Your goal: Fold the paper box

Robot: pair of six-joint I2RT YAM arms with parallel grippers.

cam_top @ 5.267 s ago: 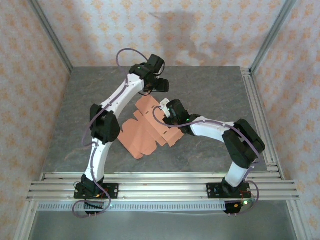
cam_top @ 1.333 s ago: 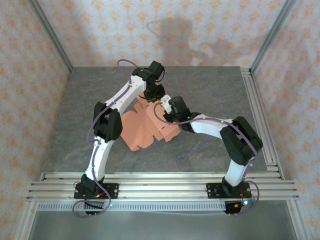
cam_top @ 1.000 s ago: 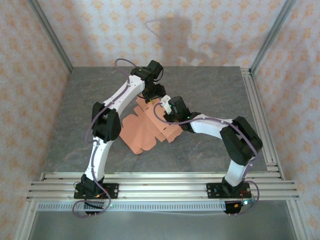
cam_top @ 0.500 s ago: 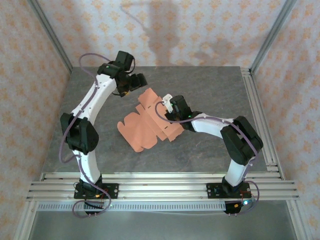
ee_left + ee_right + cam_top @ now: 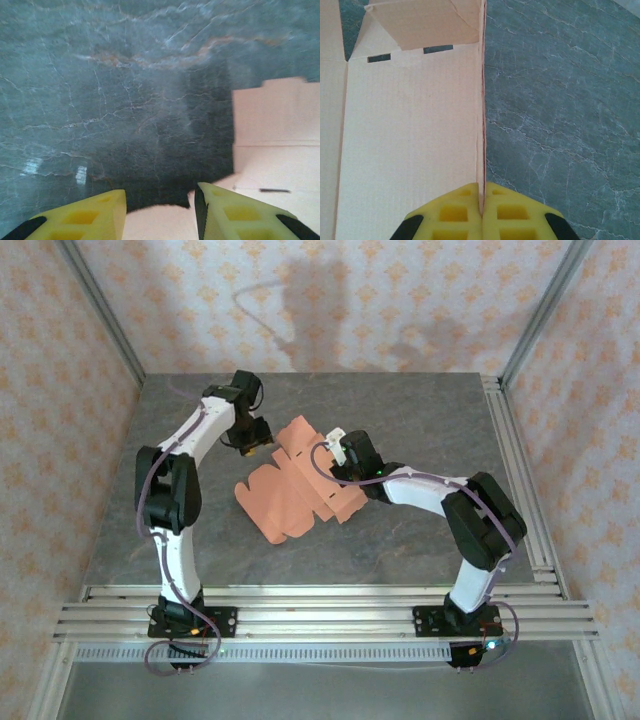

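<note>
The flat, slitted salmon paper box [image 5: 287, 498] has one edge pinched by the right claw [image 5: 482, 204]; left claw [image 5: 160, 202] gapes empty.

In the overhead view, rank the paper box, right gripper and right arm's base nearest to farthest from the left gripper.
1. paper box, just right of the left gripper.
2. right gripper, beyond it, pinching the card's edge.
3. right arm's base, bolted at the near right.
</note>
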